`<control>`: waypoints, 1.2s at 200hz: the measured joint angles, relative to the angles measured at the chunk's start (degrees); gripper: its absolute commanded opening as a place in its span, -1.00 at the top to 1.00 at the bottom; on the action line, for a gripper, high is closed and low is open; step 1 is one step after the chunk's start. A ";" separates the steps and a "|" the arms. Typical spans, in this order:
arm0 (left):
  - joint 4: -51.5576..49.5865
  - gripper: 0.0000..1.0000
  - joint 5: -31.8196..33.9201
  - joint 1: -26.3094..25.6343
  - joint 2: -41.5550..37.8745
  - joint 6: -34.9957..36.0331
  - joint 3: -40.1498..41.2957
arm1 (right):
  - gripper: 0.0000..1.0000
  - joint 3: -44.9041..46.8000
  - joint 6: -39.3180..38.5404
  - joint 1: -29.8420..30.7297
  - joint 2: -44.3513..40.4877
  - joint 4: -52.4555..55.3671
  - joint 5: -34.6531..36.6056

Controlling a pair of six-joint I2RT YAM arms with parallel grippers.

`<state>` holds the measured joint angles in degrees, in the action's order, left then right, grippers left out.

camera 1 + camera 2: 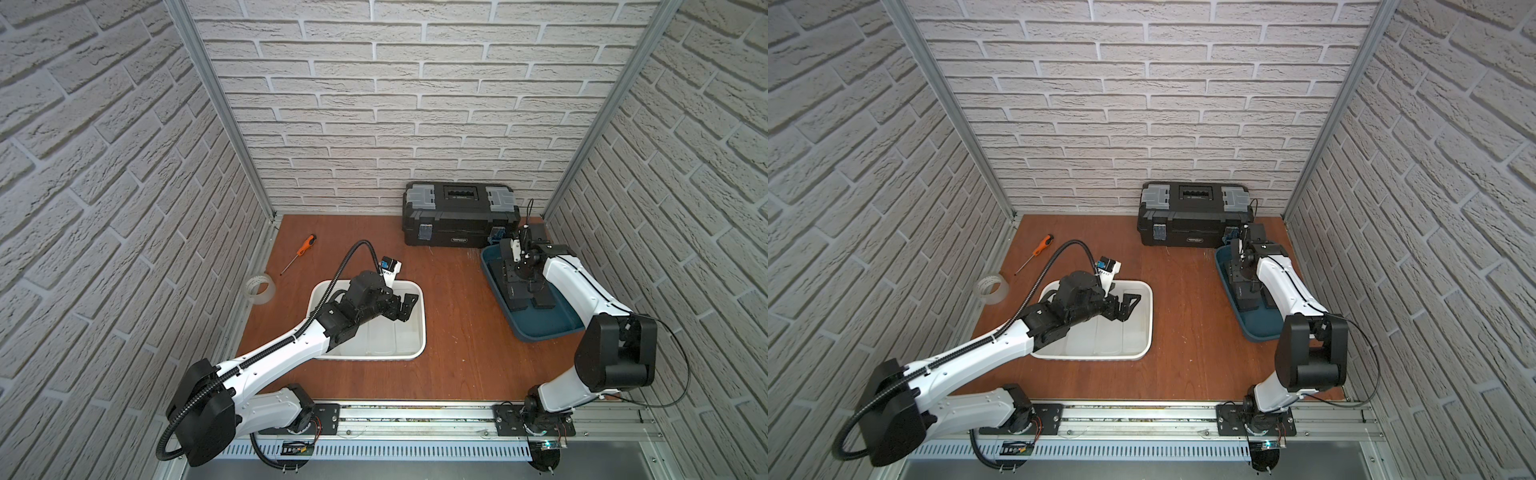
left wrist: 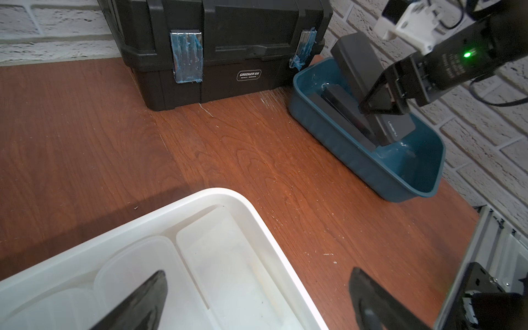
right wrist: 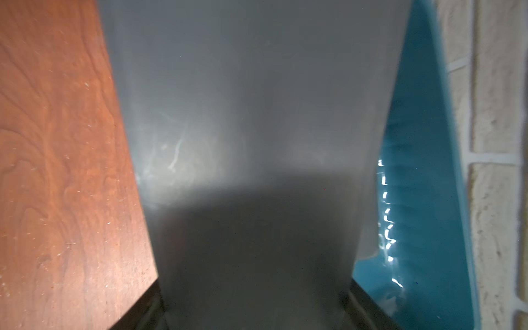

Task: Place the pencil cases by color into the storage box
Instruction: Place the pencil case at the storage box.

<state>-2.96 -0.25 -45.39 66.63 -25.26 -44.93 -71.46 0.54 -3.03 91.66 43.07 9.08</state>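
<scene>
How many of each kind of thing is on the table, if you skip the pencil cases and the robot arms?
Bins: 2 (white bin, teal bin)
Black toolbox: 1
Orange-handled screwdriver: 1
Clear tape roll: 1
Total: 5

The left gripper (image 1: 1124, 308) hangs with jaws apart over the white bin (image 1: 1149, 328) of frosted pencil cases (image 1: 1108, 336). The right gripper (image 1: 1245, 277) reaches into the blue bin (image 1: 1260, 330) among black pencil cases (image 1: 1246, 301).
</scene>
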 measured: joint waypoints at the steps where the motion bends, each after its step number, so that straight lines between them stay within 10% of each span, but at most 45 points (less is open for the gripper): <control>1: 0.02 -0.96 0.00 0.00 -0.07 0.00 0.02 | -0.40 0.00 0.00 -0.04 0.22 -0.04 -0.07; 240: 0.22 -0.96 -0.46 0.98 -2.93 0.04 2.23 | -0.40 2.10 -8.00 -1.86 10.38 -2.89 -1.55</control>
<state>-2.74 -0.71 -44.40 63.70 -25.21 -42.70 -69.36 -7.46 -4.89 102.04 40.18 7.53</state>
